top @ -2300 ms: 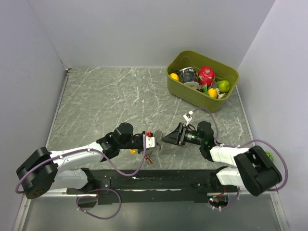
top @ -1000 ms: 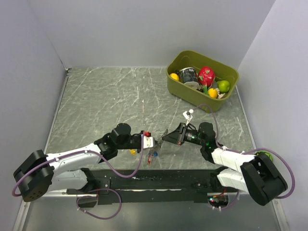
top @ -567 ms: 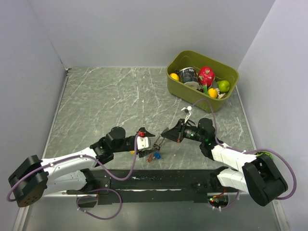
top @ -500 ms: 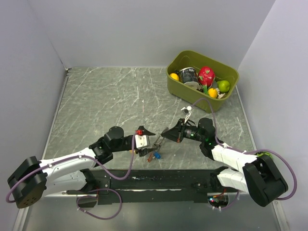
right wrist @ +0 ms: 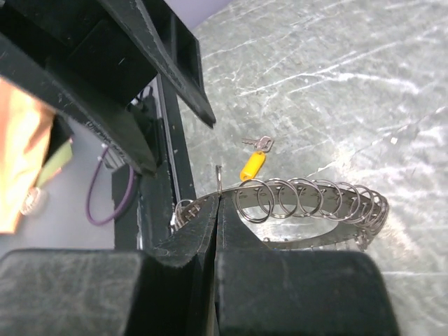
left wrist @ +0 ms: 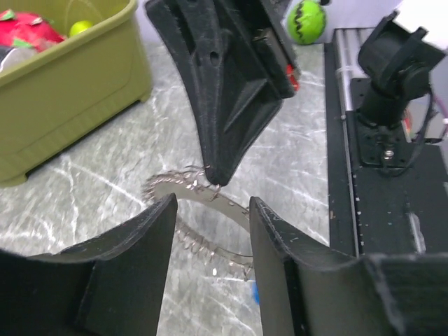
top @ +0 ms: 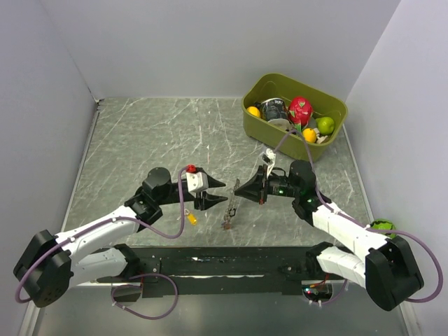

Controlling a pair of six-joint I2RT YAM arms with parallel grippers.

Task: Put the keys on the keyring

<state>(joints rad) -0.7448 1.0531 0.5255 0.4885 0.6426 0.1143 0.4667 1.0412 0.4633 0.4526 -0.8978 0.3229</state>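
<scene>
My right gripper [top: 239, 189] is shut on the edge of the keyring [top: 229, 211], a thin metal band strung with several small wire rings [right wrist: 308, 199], which hangs from its jaws well above the table. In the right wrist view the jaws [right wrist: 218, 203] are pressed together on the band. My left gripper [top: 215, 194] stands open a short way left of the ring, with nothing between its fingers [left wrist: 280, 245]; in the left wrist view the keyring [left wrist: 199, 210] shows just past its tips. One of the keys, with a yellow cap [top: 190, 218], lies on the table under the left arm, also in the right wrist view [right wrist: 252, 166].
An olive bin [top: 329, 140] of toy fruit and cups stands at the back right. A green ball [top: 381, 225] sits by the right arm. The black base rail [top: 224, 262] runs along the near edge. Grey walls close in both sides.
My left gripper has opened, let go of the keyring and drawn back to the left. The right gripper has closed on the ring and moved up.
</scene>
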